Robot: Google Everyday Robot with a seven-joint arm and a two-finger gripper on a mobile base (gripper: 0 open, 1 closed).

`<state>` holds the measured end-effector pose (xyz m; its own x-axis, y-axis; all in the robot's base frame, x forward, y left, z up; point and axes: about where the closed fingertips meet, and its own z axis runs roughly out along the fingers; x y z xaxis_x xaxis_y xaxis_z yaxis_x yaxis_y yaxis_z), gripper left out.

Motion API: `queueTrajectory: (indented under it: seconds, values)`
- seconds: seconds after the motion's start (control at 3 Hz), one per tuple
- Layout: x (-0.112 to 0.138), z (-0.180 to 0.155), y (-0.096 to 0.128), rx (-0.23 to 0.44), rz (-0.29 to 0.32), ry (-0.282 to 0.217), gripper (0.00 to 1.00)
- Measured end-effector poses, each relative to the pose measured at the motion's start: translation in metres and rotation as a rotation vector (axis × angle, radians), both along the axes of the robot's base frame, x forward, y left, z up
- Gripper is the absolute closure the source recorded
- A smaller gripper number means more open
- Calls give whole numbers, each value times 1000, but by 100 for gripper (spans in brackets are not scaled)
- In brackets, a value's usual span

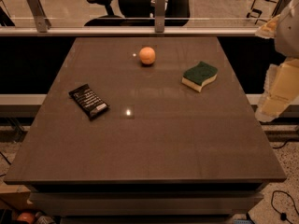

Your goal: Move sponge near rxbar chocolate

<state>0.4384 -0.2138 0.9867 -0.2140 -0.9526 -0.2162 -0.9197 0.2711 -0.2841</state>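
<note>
The sponge point(200, 76), dark green on top with a pale yellow base, lies on the right side of the brown table point(149, 143). The rxbar chocolate point(88, 101), a flat black wrapper with white lettering, lies at the left, turned diagonally. My gripper point(276, 93) hangs at the right edge of the view, beyond the table's right edge and to the right of the sponge, not touching anything.
A round orange fruit point(147, 55) sits near the table's far middle, left of the sponge. A rail with glass point(140, 31) runs behind the table, with office chairs beyond it. Cables lie on the floor at the lower right.
</note>
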Motion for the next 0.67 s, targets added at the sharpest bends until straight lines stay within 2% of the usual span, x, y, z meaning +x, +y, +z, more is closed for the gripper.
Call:
queueTrajectory:
  seconds: [0.67]
  values:
    - [4, 5, 0, -10, 20, -13, 0]
